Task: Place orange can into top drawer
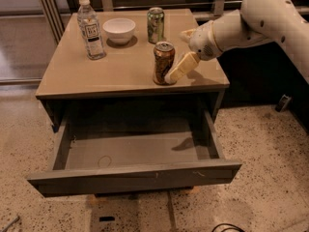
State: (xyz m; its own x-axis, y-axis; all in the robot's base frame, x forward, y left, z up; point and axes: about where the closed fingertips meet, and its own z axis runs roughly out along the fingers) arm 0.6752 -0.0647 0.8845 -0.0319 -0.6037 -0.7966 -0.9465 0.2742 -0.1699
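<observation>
The orange can (163, 63) stands upright near the front edge of the tan table top (96, 71). The top drawer (135, 178) is pulled out below the table, and its grey inner floor is bare. My gripper (177, 55) is open and empty, just right of the can. Its near cream finger (180, 68) reaches down to the can's base on the right side. The far finger (186, 33) shows behind, apart from the can. The white arm comes in from the upper right.
A green can (155, 24), a white bowl (119, 30) and a clear water bottle (91, 29) stand at the back of the table. A speckled floor lies around it, with railings behind.
</observation>
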